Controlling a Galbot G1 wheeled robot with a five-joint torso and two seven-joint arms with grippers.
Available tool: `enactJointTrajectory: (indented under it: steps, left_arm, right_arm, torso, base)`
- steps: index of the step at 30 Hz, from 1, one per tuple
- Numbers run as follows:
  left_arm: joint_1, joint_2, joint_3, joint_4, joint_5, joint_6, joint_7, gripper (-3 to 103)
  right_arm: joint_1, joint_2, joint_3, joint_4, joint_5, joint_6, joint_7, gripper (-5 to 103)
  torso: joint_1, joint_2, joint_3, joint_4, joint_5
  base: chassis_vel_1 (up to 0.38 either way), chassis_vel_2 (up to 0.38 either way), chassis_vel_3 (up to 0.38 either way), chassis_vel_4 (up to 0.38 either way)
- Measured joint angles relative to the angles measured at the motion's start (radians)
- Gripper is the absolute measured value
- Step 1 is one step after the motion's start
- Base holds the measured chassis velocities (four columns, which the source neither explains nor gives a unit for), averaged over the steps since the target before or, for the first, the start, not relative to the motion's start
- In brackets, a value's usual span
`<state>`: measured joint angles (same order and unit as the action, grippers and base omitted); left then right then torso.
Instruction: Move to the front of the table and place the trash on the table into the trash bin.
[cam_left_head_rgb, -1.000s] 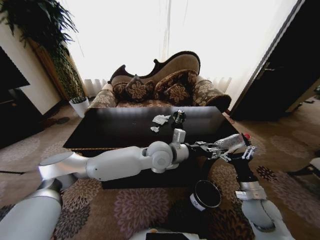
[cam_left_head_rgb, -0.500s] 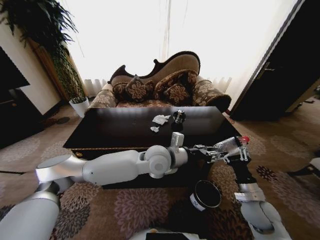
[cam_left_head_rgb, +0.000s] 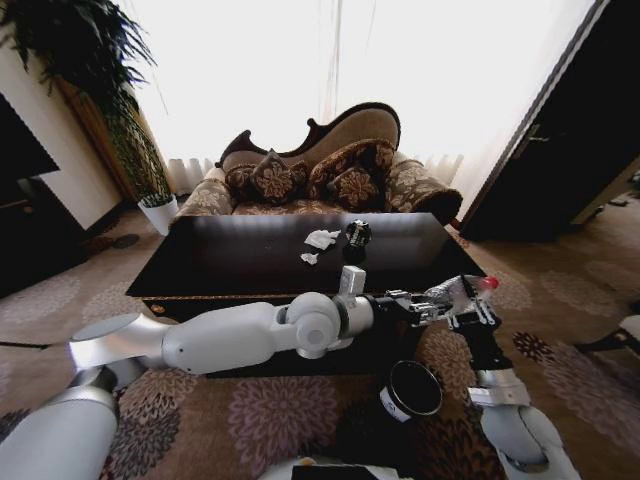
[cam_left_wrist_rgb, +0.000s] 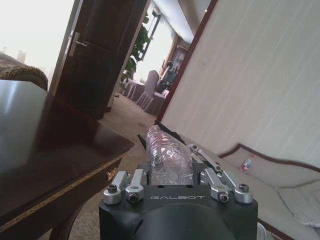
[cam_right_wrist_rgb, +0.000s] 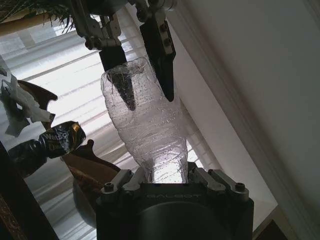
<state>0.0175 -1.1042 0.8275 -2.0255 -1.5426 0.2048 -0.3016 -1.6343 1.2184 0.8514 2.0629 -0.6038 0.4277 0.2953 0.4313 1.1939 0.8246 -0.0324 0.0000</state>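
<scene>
L gripper + R gripper both pinch clear bottle | above bin; beside table

A furnished living room: a carved-frame sofa with patterned cushions stands behind the dark glossy surface, sheer curtains cover a bright window, a flowered carpet covers the floor, and a potted plant fills the corner.
</scene>
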Motion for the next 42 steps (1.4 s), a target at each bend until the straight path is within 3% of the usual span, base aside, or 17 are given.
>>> enactJointTrajectory:
  steps: [2, 4, 6, 9, 11, 15, 16, 18, 21, 22, 27, 28, 31, 35, 36, 41, 42]
  left_arm:
    - [0.002, 0.002, -0.006, -0.001, 0.004, -0.001, -0.002, 39]
    - [0.008, 0.014, -0.038, -0.011, 0.028, -0.009, -0.010, 54]
    - [0.009, 0.017, -0.049, -0.012, 0.037, -0.010, -0.014, 54]
    - [0.008, 0.030, -0.093, -0.023, 0.063, -0.013, -0.002, 70]
    - [0.006, 0.036, -0.103, -0.026, 0.072, -0.014, 0.000, 70]
    - [0.024, 0.080, -0.151, -0.050, 0.129, -0.018, 0.001, 92]
    - [0.024, 0.080, -0.151, -0.050, 0.129, -0.018, 0.001, 92]
    - [0.054, 0.122, -0.187, -0.060, 0.161, -0.019, 0.002, 99]
    - [0.131, 0.226, -0.281, -0.068, 0.222, -0.014, 0.009, 100]
    - [0.131, 0.226, -0.281, -0.068, 0.222, -0.014, 0.009, 100]
    - [0.361, 0.440, -0.539, -0.083, 0.320, -0.012, 0.034, 100]
    - [0.361, 0.440, -0.539, -0.083, 0.320, -0.012, 0.034, 100]
    - [0.582, 0.519, -0.790, -0.096, 0.393, -0.020, 0.036, 100]
    - [0.720, 0.562, -0.950, -0.097, 0.421, -0.046, 0.029, 100]
    - [0.720, 0.562, -0.950, -0.097, 0.421, -0.046, 0.029, 100]
    - [0.926, 0.558, -1.200, -0.054, 0.520, -0.063, 0.042, 100]
    - [0.926, 0.558, -1.200, -0.054, 0.520, -0.063, 0.042, 100]
  right_arm:
    - [-0.004, 0.001, -0.003, 0.000, 0.013, -0.005, 0.000, 28]
    - [-0.013, 0.002, -0.006, -0.005, 0.044, -0.018, 0.000, 28]
    - [-0.013, 0.002, -0.006, -0.007, 0.049, -0.018, 0.000, 27]
    - [-0.017, 0.004, -0.008, -0.008, 0.054, -0.020, -0.008, 25]
    - [-0.020, 0.006, -0.010, -0.007, 0.057, -0.021, -0.010, 25]
    - [-0.030, 0.016, -0.013, -0.004, 0.067, -0.024, -0.013, 25]
    - [-0.030, 0.016, -0.013, -0.004, 0.067, -0.024, -0.013, 25]
    - [-0.035, 0.018, -0.016, -0.005, 0.086, -0.030, -0.014, 25]
    - [-0.053, 0.019, -0.026, -0.004, 0.153, -0.050, -0.019, 25]
    - [-0.053, 0.019, -0.026, -0.004, 0.153, -0.050, -0.019, 25]
    - [-0.086, 0.018, -0.039, 0.008, 0.279, -0.089, -0.029, 25]
    - [-0.086, 0.018, -0.039, 0.008, 0.279, -0.089, -0.029, 25]
    - [-0.112, 0.036, -0.032, 0.019, 0.325, -0.094, -0.028, 25]
    - [-0.138, 0.066, -0.029, 0.029, 0.377, -0.104, -0.028, 25]
    - [-0.138, 0.066, -0.029, 0.029, 0.377, -0.104, -0.028, 25]
    - [-0.141, 0.077, -0.037, 0.011, 0.471, -0.127, -0.026, 25]
    - [-0.141, 0.077, -0.037, 0.011, 0.471, -0.127, -0.026, 25]
  torso:
    - [0.000, 0.000, 0.000, 0.0000, 0.0000]
    - [0.000, 0.000, 0.000, -0.0001, -0.0001]
    - [0.000, 0.000, 0.000, 0.0001, 0.0001]
    - [0.000, 0.000, 0.000, 0.0001, -0.0001]
    - [0.000, 0.000, 0.000, 0.0000, 0.0000]
    - [0.000, 0.000, 0.000, 0.0000, 0.0000]
    - [0.000, 0.000, 0.000, 0.0000, 0.0000]
    - [0.000, 0.000, 0.000, -0.0001, -0.0001]
    - [0.000, 0.000, 0.000, -0.0001, -0.0002]
    - [0.000, 0.000, 0.000, -0.0001, -0.0002]
    - [0.000, 0.000, 0.000, 0.0005, -0.0006]
    - [0.000, 0.000, 0.000, 0.0005, -0.0006]
    - [0.000, 0.000, 0.000, 0.0007, -0.0007]
    - [0.000, 0.000, 0.000, -0.0002, 0.0000]
    - [0.000, 0.000, 0.000, -0.0002, 0.0000]
    - [0.000, 0.000, 0.000, 0.0000, 0.0000]
    - [0.000, 0.000, 0.000, 0.0000, 0.0000]
  base:
    - [0.000, 0.000, 0.000, 0.000]
    - [0.000, 0.000, 0.000, 0.000]
    - [0.000, 0.000, 0.000, 0.000]
    - [0.000, 0.000, 0.000, 0.000]
    - [0.000, 0.000, 0.000, 0.000]
    - [0.000, 0.000, 0.000, 0.000]
    - [0.000, 0.000, 0.000, 0.000]
    - [0.000, 0.000, 0.000, 0.000]
    - [0.000, 0.000, 0.000, 0.000]
    - [0.000, 0.000, 0.000, 0.000]
    - [0.000, 0.000, 0.000, 0.000]
    - [0.000, 0.000, 0.000, 0.000]
    - [0.000, 0.000, 0.000, 0.000]
    - [0.000, 0.000, 0.000, 0.000]
    - [0.000, 0.000, 0.000, 0.000]
    - [0.000, 0.000, 0.000, 0.000]
    - [0.000, 0.000, 0.000, 0.000]
